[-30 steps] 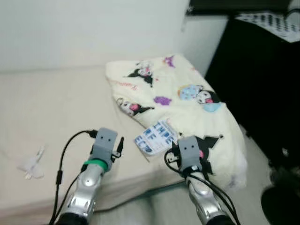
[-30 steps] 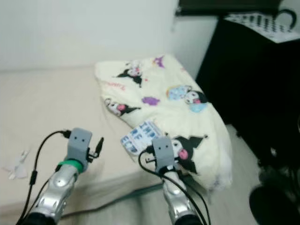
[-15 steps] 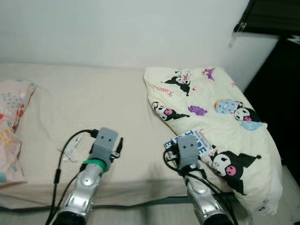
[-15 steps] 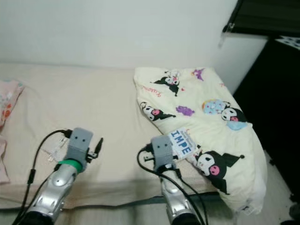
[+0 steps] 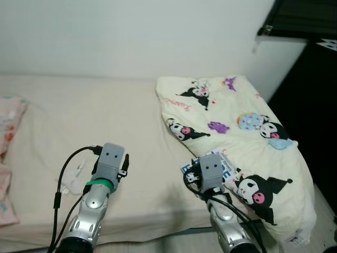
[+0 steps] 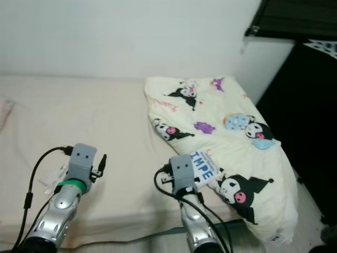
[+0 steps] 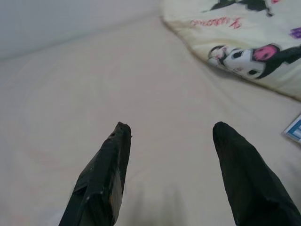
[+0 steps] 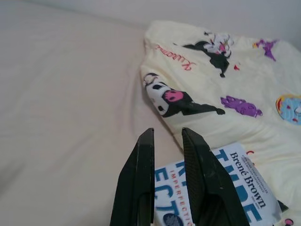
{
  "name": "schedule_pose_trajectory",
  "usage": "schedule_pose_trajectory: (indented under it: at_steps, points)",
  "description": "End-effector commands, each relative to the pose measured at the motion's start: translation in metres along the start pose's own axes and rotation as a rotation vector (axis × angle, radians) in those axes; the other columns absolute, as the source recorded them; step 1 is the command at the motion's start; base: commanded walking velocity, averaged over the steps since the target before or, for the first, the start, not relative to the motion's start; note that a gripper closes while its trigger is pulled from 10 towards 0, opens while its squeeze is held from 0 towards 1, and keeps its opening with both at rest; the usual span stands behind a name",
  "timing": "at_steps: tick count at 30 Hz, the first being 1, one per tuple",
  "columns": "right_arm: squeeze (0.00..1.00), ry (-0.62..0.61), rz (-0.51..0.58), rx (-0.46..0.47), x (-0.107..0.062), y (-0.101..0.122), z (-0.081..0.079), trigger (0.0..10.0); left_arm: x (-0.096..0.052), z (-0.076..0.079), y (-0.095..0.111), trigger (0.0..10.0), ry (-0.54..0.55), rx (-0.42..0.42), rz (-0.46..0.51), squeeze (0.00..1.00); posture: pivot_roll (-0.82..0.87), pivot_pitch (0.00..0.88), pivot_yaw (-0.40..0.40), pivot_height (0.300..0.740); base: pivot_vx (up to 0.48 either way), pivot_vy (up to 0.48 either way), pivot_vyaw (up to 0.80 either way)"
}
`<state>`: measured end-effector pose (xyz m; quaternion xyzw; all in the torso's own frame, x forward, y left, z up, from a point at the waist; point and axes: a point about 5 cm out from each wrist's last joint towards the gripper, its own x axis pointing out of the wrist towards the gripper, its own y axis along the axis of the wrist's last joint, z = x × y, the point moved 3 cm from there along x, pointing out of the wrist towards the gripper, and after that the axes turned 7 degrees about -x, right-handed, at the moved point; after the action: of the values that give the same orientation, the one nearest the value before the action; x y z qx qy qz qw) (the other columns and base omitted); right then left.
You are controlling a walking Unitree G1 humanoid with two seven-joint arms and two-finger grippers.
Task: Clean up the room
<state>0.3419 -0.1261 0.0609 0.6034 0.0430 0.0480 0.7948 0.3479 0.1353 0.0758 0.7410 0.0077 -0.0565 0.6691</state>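
Note:
A white and blue book (image 5: 228,164) lies on the bed at the edge of a cream cartoon-print blanket (image 5: 237,118). My right arm (image 5: 211,172) hovers just over the book's near corner. In the right wrist view the right gripper (image 8: 168,133) is shut with nothing in it, pointing over the book (image 8: 235,188). A crumpled clear plastic wrapper (image 5: 72,177) lies on the sheet beside my left arm (image 5: 110,159). The left gripper (image 7: 170,133) is open above bare beige sheet.
The bed (image 5: 79,116) runs along a white wall. A pink patterned pillow (image 5: 7,124) sits at the left edge. Tall black furniture (image 5: 310,100) stands right of the bed, close to the blanket's end.
The camera swung left across the bed, then slightly back right, bringing the pink pillow into view. Both arms moved across at about the same height, fingers unchanged.

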Motion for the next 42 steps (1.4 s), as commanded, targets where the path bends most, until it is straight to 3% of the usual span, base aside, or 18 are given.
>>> schedule_pose_trajectory:
  at_steps: [1, 15, 23, 24, 33, 42]
  points:
    - [0.00, -0.002, -0.021, 0.015, -0.002, -0.005, -0.001, 10.0, 0.000, -0.003, -0.003, 10.0, 0.007, 0.015, -0.018, 0.00, -0.02, 0.046, -0.002, 0.740, 0.386, 0.000, 0.00]
    - [0.00, -0.006, -0.025, 0.015, -0.002, -0.005, -0.001, 10.0, -0.003, 0.005, 0.002, 10.0, -0.039, -0.012, 0.018, 0.00, -0.02, 0.046, -0.001, 0.740, 0.134, -0.110, 0.00]
    - [0.00, -0.007, -0.026, 0.016, -0.002, -0.006, -0.001, 10.0, -0.007, 0.016, -0.004, 10.0, -0.105, 0.014, -0.008, 0.00, -0.01, 0.046, 0.001, 0.740, 0.000, 0.000, 0.00]
    - [0.00, -0.007, -0.026, 0.016, -0.002, -0.006, -0.001, 10.0, -0.008, 0.017, -0.007, 10.0, -0.110, 0.066, -0.010, 0.00, -0.01, 0.046, 0.001, 0.740, 0.000, 0.000, 0.00]
    - [0.00, -0.004, -0.026, 0.014, -0.003, -0.006, -0.002, 10.0, -0.007, 0.004, -0.007, 10.0, -0.029, -0.072, -0.027, 0.00, -0.01, 0.048, 0.000, 0.740, 0.000, 0.000, 0.00]
    - [0.00, -0.002, -0.021, 0.011, -0.002, -0.005, -0.001, 10.0, -0.008, 0.001, -0.005, 10.0, -0.003, -0.103, -0.011, 0.00, -0.01, 0.047, -0.004, 0.740, -0.066, 0.000, 0.00]
